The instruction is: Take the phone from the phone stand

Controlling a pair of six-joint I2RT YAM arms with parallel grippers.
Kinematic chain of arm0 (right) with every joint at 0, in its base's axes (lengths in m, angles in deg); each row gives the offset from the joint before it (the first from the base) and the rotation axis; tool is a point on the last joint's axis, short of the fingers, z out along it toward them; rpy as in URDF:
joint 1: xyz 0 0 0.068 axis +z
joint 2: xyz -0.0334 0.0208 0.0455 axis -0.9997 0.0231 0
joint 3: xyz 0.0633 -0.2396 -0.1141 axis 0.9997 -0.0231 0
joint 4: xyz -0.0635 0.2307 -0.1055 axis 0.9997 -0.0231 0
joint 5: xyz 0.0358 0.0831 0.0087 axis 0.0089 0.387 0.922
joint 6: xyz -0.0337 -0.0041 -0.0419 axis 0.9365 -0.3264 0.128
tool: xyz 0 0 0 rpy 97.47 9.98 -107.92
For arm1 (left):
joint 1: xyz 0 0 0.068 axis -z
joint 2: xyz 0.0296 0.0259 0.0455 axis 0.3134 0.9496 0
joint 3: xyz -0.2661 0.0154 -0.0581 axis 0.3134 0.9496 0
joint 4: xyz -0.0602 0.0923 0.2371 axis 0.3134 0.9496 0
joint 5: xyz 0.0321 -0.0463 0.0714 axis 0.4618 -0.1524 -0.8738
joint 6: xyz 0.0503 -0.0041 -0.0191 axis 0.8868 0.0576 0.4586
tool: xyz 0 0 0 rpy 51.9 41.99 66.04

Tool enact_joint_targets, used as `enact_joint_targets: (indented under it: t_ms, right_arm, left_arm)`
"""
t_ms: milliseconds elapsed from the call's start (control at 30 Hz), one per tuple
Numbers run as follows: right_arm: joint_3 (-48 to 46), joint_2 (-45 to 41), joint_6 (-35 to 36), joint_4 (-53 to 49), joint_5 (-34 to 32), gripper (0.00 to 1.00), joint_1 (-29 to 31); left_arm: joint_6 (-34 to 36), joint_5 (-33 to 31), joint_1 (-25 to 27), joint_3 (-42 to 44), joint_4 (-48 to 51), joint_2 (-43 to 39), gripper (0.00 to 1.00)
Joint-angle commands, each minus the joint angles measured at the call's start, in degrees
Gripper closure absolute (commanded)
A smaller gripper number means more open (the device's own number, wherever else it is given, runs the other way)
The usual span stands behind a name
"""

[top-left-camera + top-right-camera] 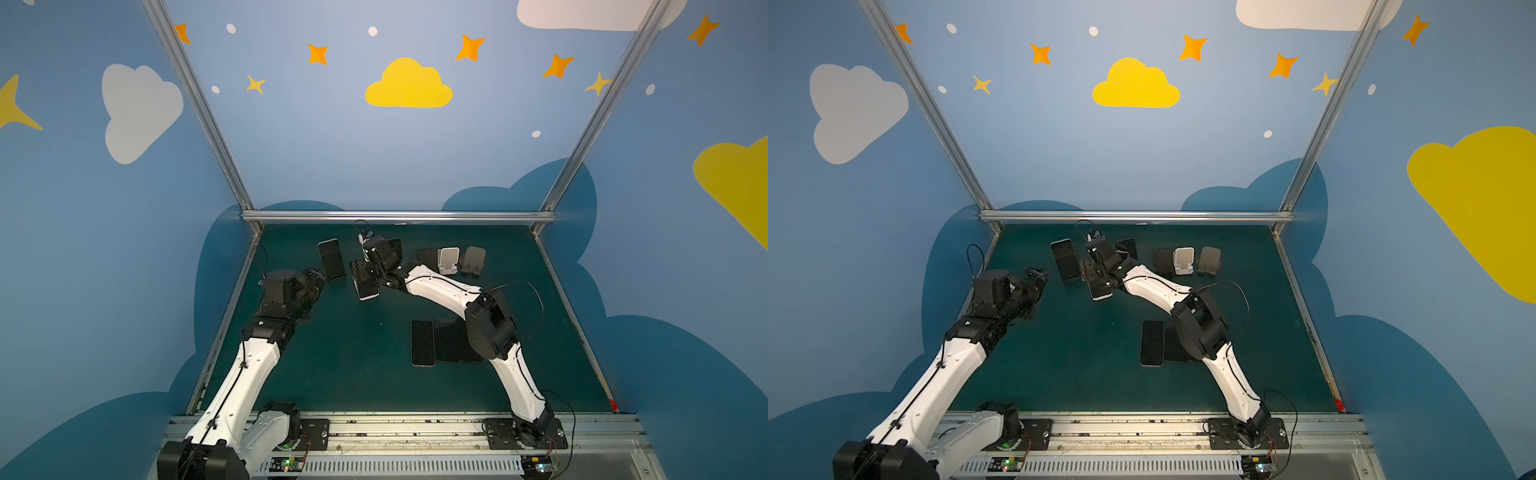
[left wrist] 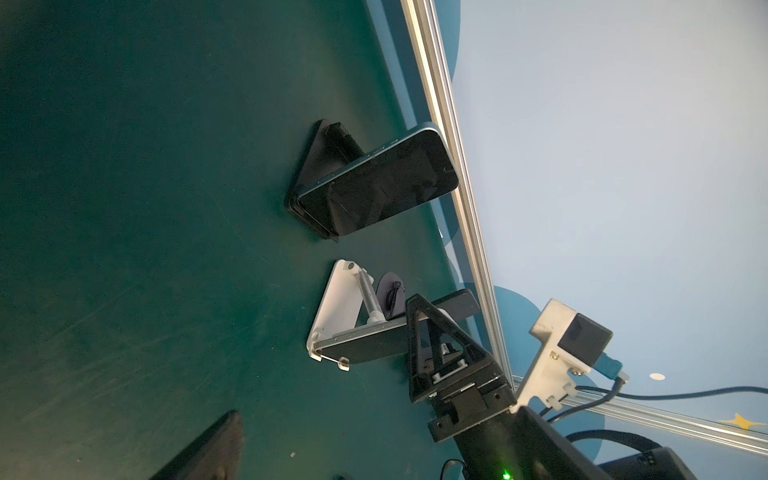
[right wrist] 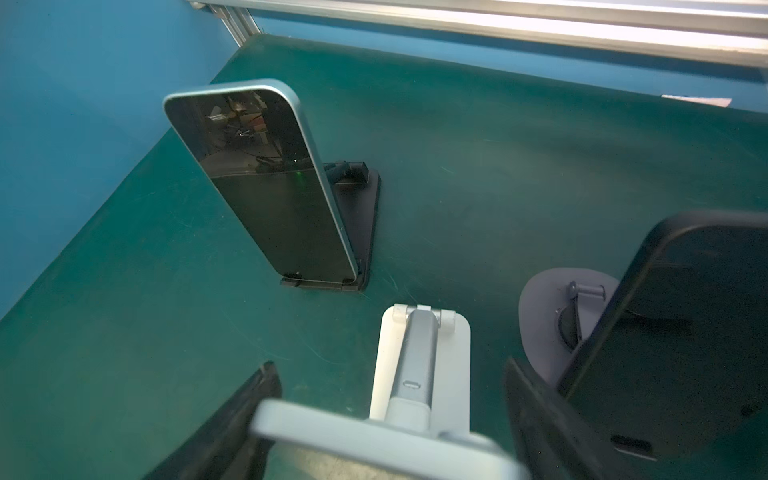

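Several phones [image 1: 422, 343] on green mat [image 1: 353, 374]; blue cloud-painted walls [image 1: 374, 166].

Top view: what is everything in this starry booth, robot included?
Mat: one, green, under everything.
Propped phones: three, dark screens, back left to middle, on a black stand, a white stand and a grey stand.
Empty stands: three, dark, white, beige, back right.
Flat phones: at least two, black, front right, partly hidden.
Left arm: one, white and black, left side, jaws open, empty.
Right arm: one, white and black, jaws open astride the white stand's phone.
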Motion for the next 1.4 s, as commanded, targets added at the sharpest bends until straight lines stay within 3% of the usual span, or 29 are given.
enact_joint_targets:
  t_ms: [0,267,900,1367]
  right_arm:
    - [-2.49,-0.29,-1.07,3.49,-2.00,0.16,0.47]
    - [-8.00,-2.36,-4.35,11.38,-4.10,0.17,1.18]
    - [-18.68,-7.44,-1.41,24.57,-4.25,0.14,1.35]
    - [-16.89,-5.31,-2.95,26.17,-3.86,0.20,0.57]
  left_arm:
    - [0.10,0.78,-0.24,0.10,-0.98,0.38,0.00]
    - [0.36,0.69,0.11,0.31,-1.42,0.40,0.00]
    - [0.19,1.48,0.08,0.39,-2.04,0.58,0.00]
    - [0.15,1.48,0.11,0.49,-2.31,2.08,0.00]
